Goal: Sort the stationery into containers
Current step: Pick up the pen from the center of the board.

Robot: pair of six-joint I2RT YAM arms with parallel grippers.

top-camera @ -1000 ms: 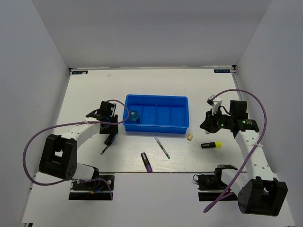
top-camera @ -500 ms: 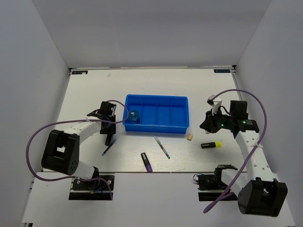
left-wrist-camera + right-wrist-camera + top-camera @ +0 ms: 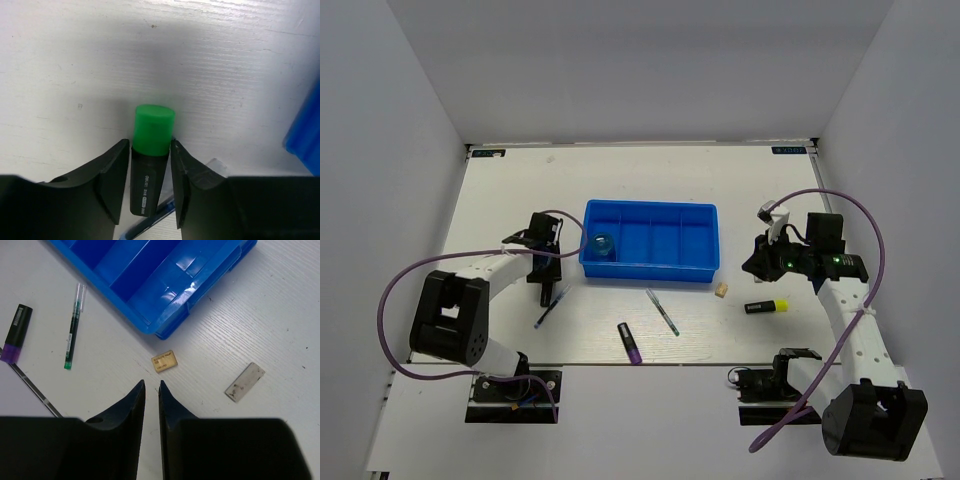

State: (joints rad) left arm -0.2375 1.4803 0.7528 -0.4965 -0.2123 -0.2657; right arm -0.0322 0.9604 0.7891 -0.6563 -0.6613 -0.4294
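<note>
My left gripper (image 3: 150,144) is closing on a black highlighter with a green cap (image 3: 153,125), low over the table beside the blue tray's left end (image 3: 650,262). In the top view this gripper (image 3: 547,285) stands over the dark blue pen (image 3: 545,313), which also shows under the jaws in the left wrist view (image 3: 150,225). A bluish round piece (image 3: 603,245) lies in the tray's leftmost compartment. My right gripper (image 3: 151,387) is shut and empty, just short of the beige eraser (image 3: 164,361). A white eraser (image 3: 244,382) lies to its right.
A thin green pen (image 3: 662,311) and a purple-black marker (image 3: 629,342) lie in front of the tray. A yellow-black highlighter (image 3: 767,306) lies near the right arm. The beige eraser (image 3: 721,290) lies by the tray's front right corner. White walls enclose the table.
My left wrist has shifted slightly to the left beside the tray, closing on the green highlighter. The right arm has not moved.
</note>
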